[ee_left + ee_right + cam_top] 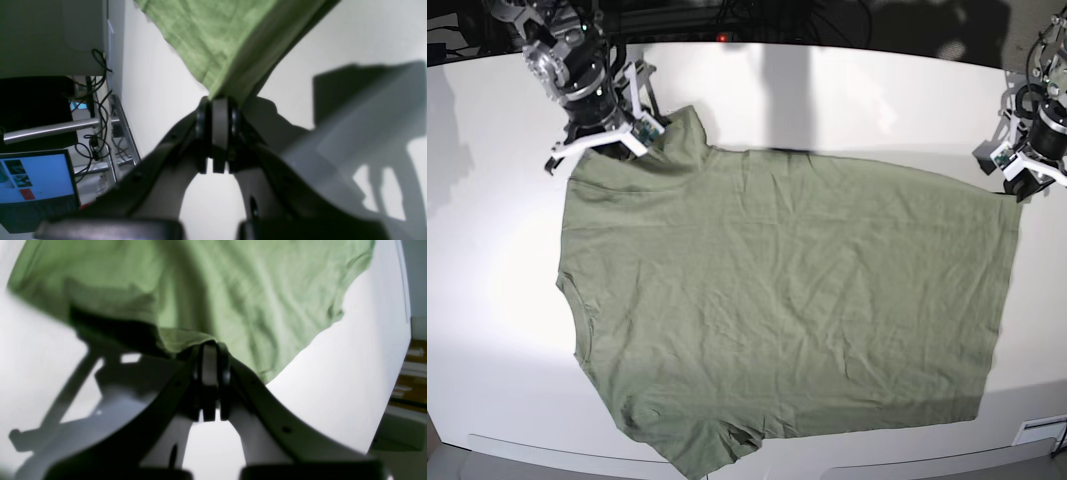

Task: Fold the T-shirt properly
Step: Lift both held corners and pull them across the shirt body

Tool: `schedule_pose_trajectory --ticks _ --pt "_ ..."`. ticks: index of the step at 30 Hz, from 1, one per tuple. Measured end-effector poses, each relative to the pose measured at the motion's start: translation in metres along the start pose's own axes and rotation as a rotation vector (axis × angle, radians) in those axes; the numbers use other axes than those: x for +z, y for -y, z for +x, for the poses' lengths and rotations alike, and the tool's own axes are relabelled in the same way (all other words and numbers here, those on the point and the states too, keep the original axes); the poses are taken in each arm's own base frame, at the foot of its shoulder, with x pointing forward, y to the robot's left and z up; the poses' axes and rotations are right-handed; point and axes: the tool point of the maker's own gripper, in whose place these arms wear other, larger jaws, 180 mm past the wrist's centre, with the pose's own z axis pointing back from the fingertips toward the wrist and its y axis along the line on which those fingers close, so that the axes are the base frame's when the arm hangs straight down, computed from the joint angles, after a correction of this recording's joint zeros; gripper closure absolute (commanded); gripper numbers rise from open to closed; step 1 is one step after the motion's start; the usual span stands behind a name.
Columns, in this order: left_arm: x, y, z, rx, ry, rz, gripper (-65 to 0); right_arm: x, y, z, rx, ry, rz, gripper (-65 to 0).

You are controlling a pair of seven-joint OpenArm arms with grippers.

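Observation:
The sage-green T-shirt [777, 310] lies spread and wrinkled on the white table [847, 95], neck side toward the left of the base view. At the far right my left gripper [1010, 190] is shut on the shirt's far hem corner. In the left wrist view its pads [218, 100] pinch a lifted point of the green cloth [220, 36]. At the far left my right gripper [615, 150] is shut on the shirt's far sleeve edge. In the right wrist view its closed fingers [208, 348] hold a fold of the fabric [233, 296].
A lit monitor [33, 180], black cables [100, 100] and a metal bar [50, 128] sit beyond the table edge on the left arm's side. The table's edge [405, 306] runs close to the right arm's view. Arm shadows fall on the tabletop.

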Motion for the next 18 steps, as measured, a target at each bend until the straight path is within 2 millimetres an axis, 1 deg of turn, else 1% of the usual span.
schedule_pose_trajectory --ticks 4,7,10,12,14,18 --pt "0.000 0.000 0.000 0.015 -0.002 0.000 0.0 -0.008 0.020 0.015 -0.034 0.033 -0.031 0.0" --pt "-0.001 -0.001 -0.005 0.118 -0.033 0.006 0.0 -0.013 0.034 0.027 -0.072 0.065 -0.043 0.0" --pt "-0.005 -0.006 -0.003 0.169 -0.037 0.020 0.0 -0.023 0.050 0.041 -0.111 0.091 -0.072 0.0" --pt "-0.010 -0.013 0.001 0.184 -0.030 0.041 0.0 -0.029 0.058 0.052 -0.136 0.110 -0.095 0.0" --pt "-0.016 -0.018 0.009 0.214 -0.024 0.064 0.0 -0.037 0.061 0.060 -0.164 0.117 -0.101 0.0" --pt "-0.029 -0.018 0.033 0.285 0.005 0.088 0.0 -0.054 0.068 0.072 -0.211 0.125 -0.110 0.0"
